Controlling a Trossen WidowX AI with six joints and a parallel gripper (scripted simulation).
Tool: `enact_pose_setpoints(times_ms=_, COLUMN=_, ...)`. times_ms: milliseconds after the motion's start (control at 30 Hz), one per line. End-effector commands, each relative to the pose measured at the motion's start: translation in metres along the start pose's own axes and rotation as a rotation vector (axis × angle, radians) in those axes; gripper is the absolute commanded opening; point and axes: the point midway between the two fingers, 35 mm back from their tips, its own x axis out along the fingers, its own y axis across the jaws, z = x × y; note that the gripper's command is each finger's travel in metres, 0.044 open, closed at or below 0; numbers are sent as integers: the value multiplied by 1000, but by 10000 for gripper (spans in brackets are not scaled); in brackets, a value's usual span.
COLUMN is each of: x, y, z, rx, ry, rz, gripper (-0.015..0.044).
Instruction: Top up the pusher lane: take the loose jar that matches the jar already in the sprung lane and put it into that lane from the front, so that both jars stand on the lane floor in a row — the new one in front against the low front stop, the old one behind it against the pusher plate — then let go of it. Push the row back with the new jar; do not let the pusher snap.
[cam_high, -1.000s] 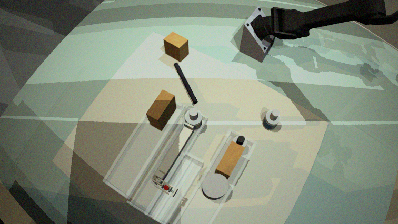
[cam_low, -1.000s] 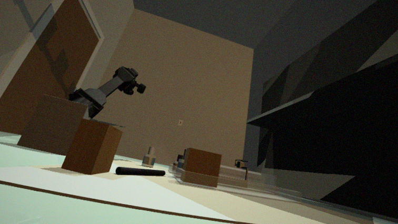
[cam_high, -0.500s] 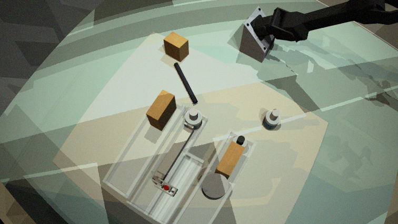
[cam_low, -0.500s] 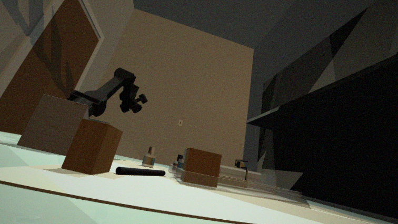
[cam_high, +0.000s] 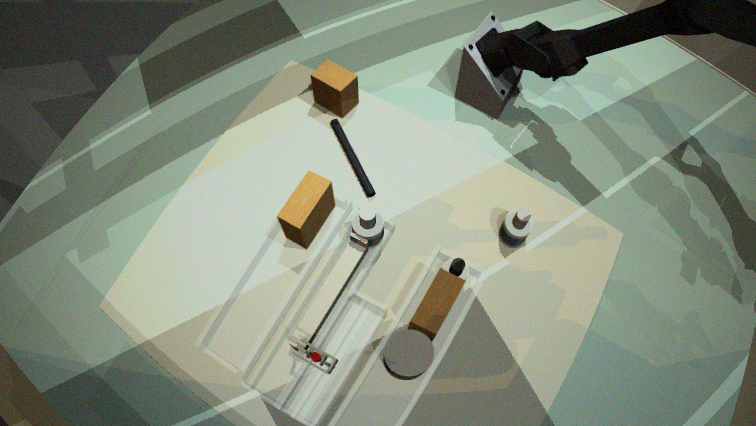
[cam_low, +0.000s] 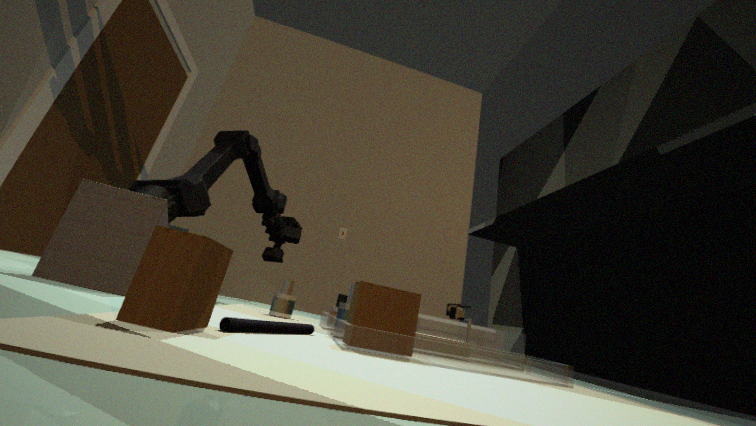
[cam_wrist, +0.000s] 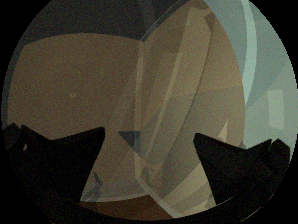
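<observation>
The loose jar (cam_high: 514, 232) (cam_low: 282, 305) stands upright on the mat, with a pale narrow cap, white shoulder and dark blue band. A similar pale-capped jar (cam_high: 368, 228) stands at the front end of the clear sprung lane (cam_high: 389, 226), with the small pusher plate (cam_high: 358, 239) against its back. A black-capped jar (cam_high: 456, 267) (cam_low: 341, 302) is in the neighbouring lane. My gripper (cam_low: 272, 259) (cam_wrist: 150, 136) is open and empty, high above the mat and pointing roughly level in the exterior view. It is out of frame in the top view.
A wooden block (cam_high: 438, 301) and grey disc (cam_high: 408, 353) are behind the black-capped jar. Another block (cam_high: 306, 209) (cam_low: 385, 320) is in the left lane. A black rod (cam_high: 352, 158) (cam_low: 266, 325) and wooden block (cam_high: 334, 88) (cam_low: 177, 280) lie ahead of the lanes. A red-marked bracket (cam_high: 315, 357) is farther back.
</observation>
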Motion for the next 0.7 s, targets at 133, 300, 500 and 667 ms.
enact_pose_setpoints(times_ms=133, x=-20, y=-72, z=92, rx=-292, ry=-104, rz=-286, gripper=440)
enact_pose_setpoints(times_ms=300, x=-38, y=-102, z=133, rx=-372, ry=-143, rz=-413, gripper=440)
enact_pose_setpoints(times_ms=500, x=-73, y=-141, z=182, rx=-469, ry=-159, rz=-605, gripper=440)
enact_pose_setpoints(times_ms=667, x=-131, y=-186, z=229, rx=-542, ry=-122, rz=-851, gripper=440)
